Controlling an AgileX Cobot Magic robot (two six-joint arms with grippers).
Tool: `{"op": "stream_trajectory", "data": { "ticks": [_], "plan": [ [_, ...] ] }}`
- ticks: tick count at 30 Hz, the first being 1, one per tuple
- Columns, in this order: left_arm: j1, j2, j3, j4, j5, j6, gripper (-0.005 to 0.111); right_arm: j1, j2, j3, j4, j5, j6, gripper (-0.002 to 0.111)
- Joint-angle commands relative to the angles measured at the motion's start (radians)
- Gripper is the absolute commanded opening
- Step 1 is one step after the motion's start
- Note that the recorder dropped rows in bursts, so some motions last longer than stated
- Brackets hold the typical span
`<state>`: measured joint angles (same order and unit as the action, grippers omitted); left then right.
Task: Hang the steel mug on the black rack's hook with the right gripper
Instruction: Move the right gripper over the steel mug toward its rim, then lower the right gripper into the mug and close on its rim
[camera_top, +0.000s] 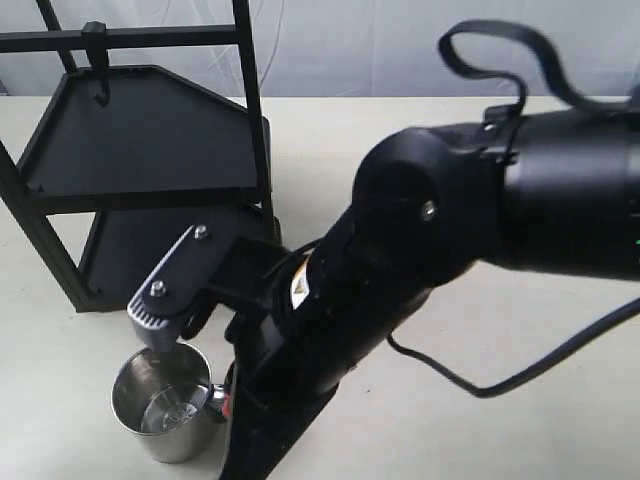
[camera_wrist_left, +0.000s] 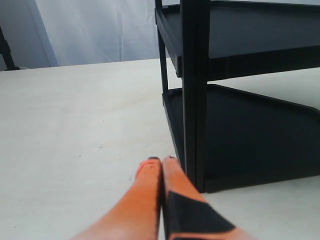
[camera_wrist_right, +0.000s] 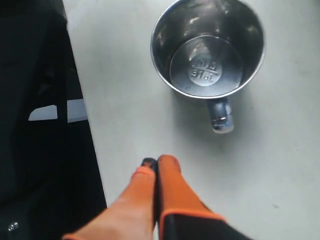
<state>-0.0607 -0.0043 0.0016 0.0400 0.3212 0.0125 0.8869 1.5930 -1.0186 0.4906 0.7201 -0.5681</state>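
The steel mug stands upright on the table in front of the black rack, its mouth up. From the right wrist the mug shows its empty inside, and its looped handle points toward my right gripper. That gripper is shut with nothing in it, tips a short way from the handle. The hook hangs from the rack's top crossbar, with nothing on it. My left gripper is shut and empty, low over the table beside a rack post.
My right arm fills the foreground of the exterior view and hides most of its own fingers; its grey camera box sits just above the mug. A black cable trails over the table to the right. The rack's lower shelf is bare.
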Motion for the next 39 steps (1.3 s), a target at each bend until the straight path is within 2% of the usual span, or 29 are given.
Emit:
{"op": "stream_trajectory", "data": {
  "ticks": [1,14,19,28,30,32,33,35,36,38,39],
  "plan": [
    [-0.002,0.004,-0.002,0.002,-0.008,-0.004,0.000,0.030,0.071,-0.006,0.016,-0.025,0.000,-0.001],
    [-0.002,0.004,-0.002,0.002,-0.008,-0.004,0.000,0.032,0.193,-0.006,0.061,-0.255,0.004,-0.001],
    [-0.002,0.004,-0.002,0.002,-0.008,-0.004,0.000,0.032,0.207,-0.006,0.016,-0.338,0.029,-0.001],
    [-0.002,0.004,-0.002,0.002,-0.008,-0.004,0.000,0.032,0.207,-0.006,-0.319,-0.375,0.355,-0.001],
    [-0.002,0.004,-0.002,0.002,-0.008,-0.004,0.000,0.032,0.207,-0.013,-0.352,-0.379,0.424,-0.001],
    [-0.002,0.004,-0.002,0.002,-0.008,-0.004,0.000,0.032,0.207,-0.064,-0.354,-0.306,0.488,0.000],
    [-0.002,0.004,-0.002,0.002,-0.008,-0.004,0.000,0.032,0.207,-0.079,-0.354,-0.274,0.493,0.002],
    [-0.002,0.004,-0.002,0.002,-0.008,-0.004,0.000,0.032,0.207,-0.141,-0.352,-0.169,0.497,0.014],
    [-0.002,0.004,-0.002,-0.001,-0.008,-0.004,0.000,0.032,0.207,-0.183,-0.351,-0.107,0.505,0.028],
    [-0.002,0.004,-0.002,-0.002,-0.008,-0.004,0.000,0.032,0.207,-0.236,-0.347,-0.053,0.519,0.043],
    [-0.002,0.004,-0.002,-0.002,-0.008,-0.004,0.000,0.032,0.207,-0.245,-0.338,-0.047,0.519,0.045]
  ]
}}
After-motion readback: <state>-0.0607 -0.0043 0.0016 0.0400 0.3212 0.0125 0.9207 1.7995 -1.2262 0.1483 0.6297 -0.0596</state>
